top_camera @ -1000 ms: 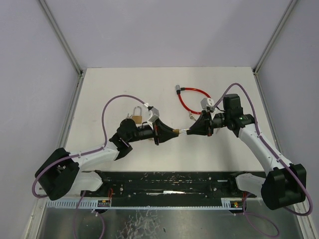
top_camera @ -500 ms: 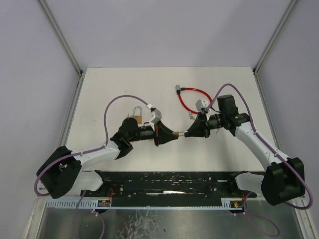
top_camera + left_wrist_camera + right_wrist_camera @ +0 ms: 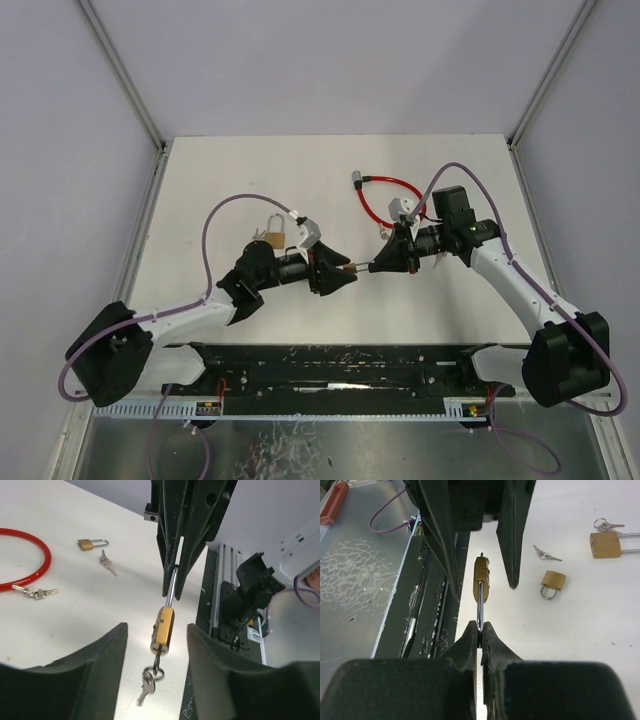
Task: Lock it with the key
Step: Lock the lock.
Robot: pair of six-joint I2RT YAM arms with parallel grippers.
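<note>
A brass padlock (image 3: 164,629) hangs in the air between my two grippers. My right gripper (image 3: 480,626) is shut on its steel shackle (image 3: 479,605), with the brass body (image 3: 481,576) pointing away from it. A key (image 3: 157,658) sits in the keyhole, and a ring with a second key (image 3: 146,686) dangles below. My left gripper (image 3: 156,627) is open. Its fingers (image 3: 102,672) stand on either side of the padlock's body and key without touching them. In the top view the padlock (image 3: 349,268) lies between the left gripper (image 3: 338,272) and the right gripper (image 3: 378,264).
A large brass padlock (image 3: 273,233) with keys lies behind the left arm. A small padlock (image 3: 553,582) and a loose key (image 3: 545,555) lie on the white table. A red cable lock (image 3: 385,200) with keys (image 3: 35,592) lies at the back right.
My right gripper has shifted a little to the left with the padlock. My left arm has drawn back slightly, and its fingers stay around the padlock's key end.
</note>
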